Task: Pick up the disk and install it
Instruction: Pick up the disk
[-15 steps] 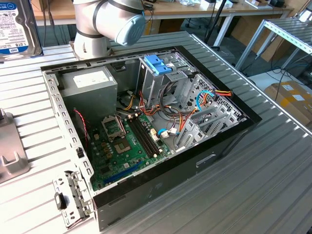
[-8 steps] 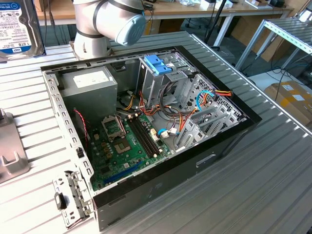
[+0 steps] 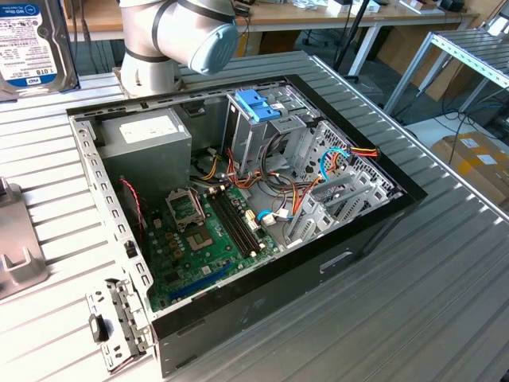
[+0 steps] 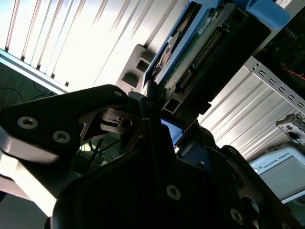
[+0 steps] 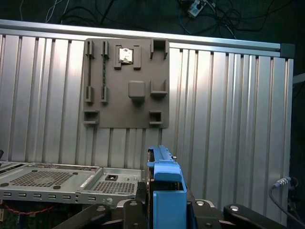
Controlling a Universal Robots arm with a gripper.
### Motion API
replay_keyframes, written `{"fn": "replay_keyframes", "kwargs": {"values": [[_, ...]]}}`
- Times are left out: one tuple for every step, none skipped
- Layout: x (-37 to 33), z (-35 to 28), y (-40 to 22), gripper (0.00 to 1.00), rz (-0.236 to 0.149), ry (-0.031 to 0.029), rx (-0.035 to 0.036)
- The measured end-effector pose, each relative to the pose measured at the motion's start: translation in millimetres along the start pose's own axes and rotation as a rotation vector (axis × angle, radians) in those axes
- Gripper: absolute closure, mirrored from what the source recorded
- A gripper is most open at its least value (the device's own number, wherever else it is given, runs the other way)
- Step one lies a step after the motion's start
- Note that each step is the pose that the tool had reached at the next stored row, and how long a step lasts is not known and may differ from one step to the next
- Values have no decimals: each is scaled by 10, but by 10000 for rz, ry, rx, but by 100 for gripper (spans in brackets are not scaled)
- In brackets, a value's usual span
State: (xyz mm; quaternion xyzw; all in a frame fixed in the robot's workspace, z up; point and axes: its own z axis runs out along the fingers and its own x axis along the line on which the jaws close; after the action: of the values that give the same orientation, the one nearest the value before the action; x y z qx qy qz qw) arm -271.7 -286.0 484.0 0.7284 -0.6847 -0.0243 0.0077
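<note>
The disk hangs at the exterior view's far left, well above the table, its white label with a blue top band facing the camera. In the second wrist view my gripper is shut on the disk, whose connector edge and green circuit board point away from the dark fingers. The first wrist view shows the disk's blue plastic rail standing up between the gripper's fingers, with the ribbed metal table behind it.
An open computer case lies on the ribbed aluminium table, with the motherboard, a grey power supply box and an upright drive cage with a blue top inside. A grey holder plate lies on the table. The arm's elbow sits behind the case.
</note>
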Motion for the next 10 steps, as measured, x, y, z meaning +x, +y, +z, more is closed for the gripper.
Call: {"fn": "replay_keyframes", "kwargs": {"values": [[1, 0, -7, 63, 0, 0, 0], [1, -1, -17, 63, 0, 0, 0], [1, -1, -24, 63, 0, 0, 0], [2, -2, -37, 63, 0, 0, 0], [3, -2, -47, 63, 0, 0, 1], [3, -3, -55, 63, 0, 0, 0], [5, -4, -76, 63, 0, 0, 0], [5, -4, -85, 63, 0, 0, -1], [6, -4, -94, 63, 0, 0, 0], [7, -5, -109, 63, 0, 0, 0]]}}
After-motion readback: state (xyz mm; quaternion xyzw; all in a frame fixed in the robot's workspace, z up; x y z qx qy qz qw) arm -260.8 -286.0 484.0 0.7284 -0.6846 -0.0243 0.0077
